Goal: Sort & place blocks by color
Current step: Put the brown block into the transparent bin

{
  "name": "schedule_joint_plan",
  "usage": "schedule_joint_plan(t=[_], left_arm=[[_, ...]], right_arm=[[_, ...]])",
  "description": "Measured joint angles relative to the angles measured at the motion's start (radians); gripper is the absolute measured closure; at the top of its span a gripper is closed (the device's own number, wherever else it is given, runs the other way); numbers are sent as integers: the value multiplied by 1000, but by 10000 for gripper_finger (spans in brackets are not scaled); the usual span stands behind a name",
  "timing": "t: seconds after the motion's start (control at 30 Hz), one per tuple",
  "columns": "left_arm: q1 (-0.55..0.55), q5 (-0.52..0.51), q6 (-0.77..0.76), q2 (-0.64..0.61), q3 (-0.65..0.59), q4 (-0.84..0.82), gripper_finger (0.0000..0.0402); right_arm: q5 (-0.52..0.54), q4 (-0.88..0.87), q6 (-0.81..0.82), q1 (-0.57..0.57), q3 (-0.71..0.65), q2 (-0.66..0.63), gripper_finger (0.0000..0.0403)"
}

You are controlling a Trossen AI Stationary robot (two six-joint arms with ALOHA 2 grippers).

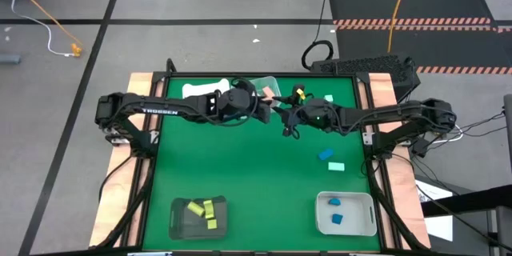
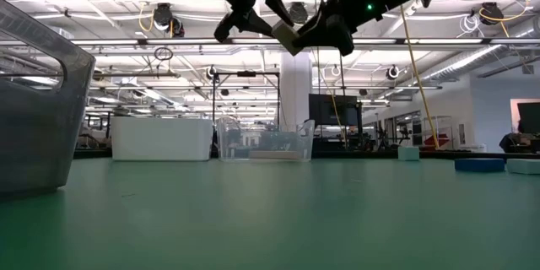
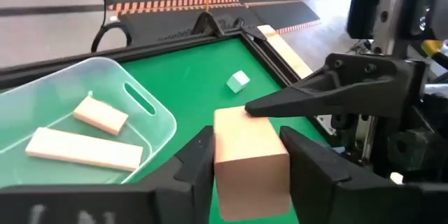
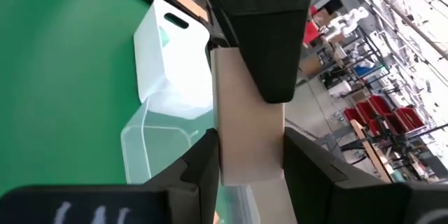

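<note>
Fingers [image 3: 318,164] around tan block [image 3: 248,157] (smooth, squared)

Tan block [image 3: 250,155] held above the green mat [image 1: 240,160]: matt, smooth faces, looks like painted wood or dense foam, can't tell which. Mat is matt, felt-like. Clear bin [image 3: 84,122] at the mat's far edge: glossy translucent plastic. White bin [image 4: 171,52] beside it: semi-matt plastic. Left gripper [image 3: 245,155] fingers [image 3: 199,161]: dark matt plastic. Table border [image 1: 140,88] around the mat: black frame.
</note>
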Motion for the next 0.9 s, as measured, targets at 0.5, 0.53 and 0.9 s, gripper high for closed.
schedule_joint_plan(t=[0.5, 0.53, 0.9], left_arm=[[70, 48, -27, 2, -3, 55, 268], [78, 46, -21, 2, -3, 53, 268], [199, 33, 59, 1, -3, -43, 268]], right_arm=[[14, -49, 112, -52, 5, -4, 247], [24, -81, 142, -57, 4, -5, 238], [16, -385, 525, -92, 2, -12, 163]])
